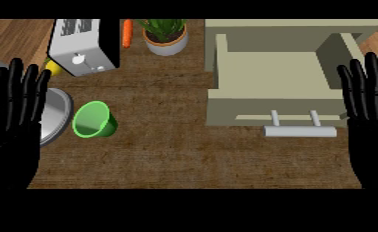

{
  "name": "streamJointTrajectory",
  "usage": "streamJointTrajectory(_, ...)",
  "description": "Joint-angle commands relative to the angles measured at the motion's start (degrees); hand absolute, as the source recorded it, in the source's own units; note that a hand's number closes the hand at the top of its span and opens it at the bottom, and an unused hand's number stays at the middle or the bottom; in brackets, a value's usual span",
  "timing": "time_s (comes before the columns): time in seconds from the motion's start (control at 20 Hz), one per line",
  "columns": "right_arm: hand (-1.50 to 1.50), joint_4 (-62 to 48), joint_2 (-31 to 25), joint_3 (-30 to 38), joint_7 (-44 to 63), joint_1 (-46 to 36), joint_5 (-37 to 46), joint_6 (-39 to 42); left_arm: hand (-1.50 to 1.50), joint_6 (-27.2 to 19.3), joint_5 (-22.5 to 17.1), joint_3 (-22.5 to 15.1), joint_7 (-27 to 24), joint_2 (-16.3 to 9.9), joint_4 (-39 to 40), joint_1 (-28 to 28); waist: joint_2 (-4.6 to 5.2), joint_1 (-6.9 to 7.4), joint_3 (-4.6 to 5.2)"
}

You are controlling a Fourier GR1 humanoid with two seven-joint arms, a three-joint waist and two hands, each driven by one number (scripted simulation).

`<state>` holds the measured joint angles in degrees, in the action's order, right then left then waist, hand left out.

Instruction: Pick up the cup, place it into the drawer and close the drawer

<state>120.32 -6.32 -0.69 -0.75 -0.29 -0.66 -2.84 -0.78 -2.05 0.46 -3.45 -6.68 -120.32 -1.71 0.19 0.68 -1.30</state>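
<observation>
A green cup (94,120) stands upright on the brown counter at the left, its mouth facing up. The beige drawer (272,71) stands pulled open at the right, with a pale handle (300,130) on its front. Nothing shows inside it. My left hand (21,111) rests open at the left edge, fingers up, just left of the cup and apart from it. At the right edge my right hand (363,106) rests open, fingers up, beside the drawer's right wall.
A silver toaster (83,46) stands at the back left with a carrot (127,33) beside it. A potted plant (165,37) sits at the back middle. A grey round plate (53,116) lies partly under my left hand. Something yellow (52,67) peeks out by the toaster.
</observation>
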Motion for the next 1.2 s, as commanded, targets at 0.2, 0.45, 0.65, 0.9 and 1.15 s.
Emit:
streamJointTrajectory(0.2, -1.5, -1.9, 0.6, -0.3, -2.3, -1.1, 0.1, 1.0, -1.5, 16.4, -18.0, 10.8, -1.7, -10.9, 5.1, 0.9, -0.13, -0.37, 1.37)
streamJointTrajectory(0.45, -1.5, -3.9, -2.6, -3.3, 5.4, -1.6, -2.2, 6.3, -1.5, 15.8, -28.6, 12.9, 6.6, -8.4, 13.2, -0.6, -0.08, -0.37, 1.36)
streamJointTrajectory(0.65, -1.5, -6.5, -4.6, 0.8, 4.3, -2.5, -6.2, 10.0, -1.5, 17.1, -30.9, 15.9, 7.4, -10.6, 20.1, 5.3, -0.15, -0.78, 1.3)
streamJointTrajectory(0.9, -1.5, -11.7, -1.2, -1.2, 4.2, -8.4, -2.2, 6.9, -1.5, 21.3, -22.6, 15.8, -2.0, -10.4, 34.7, 7.0, -0.07, -0.77, 1.33)
streamJointTrajectory(1.15, -1.5, -12.1, -4.1, 3.5, 5.8, -11.6, -6.3, 9.8, -1.5, 22.6, -17.9, 16.2, -7.5, -10.6, 45.0, 8.0, -0.06, -0.84, 1.34)
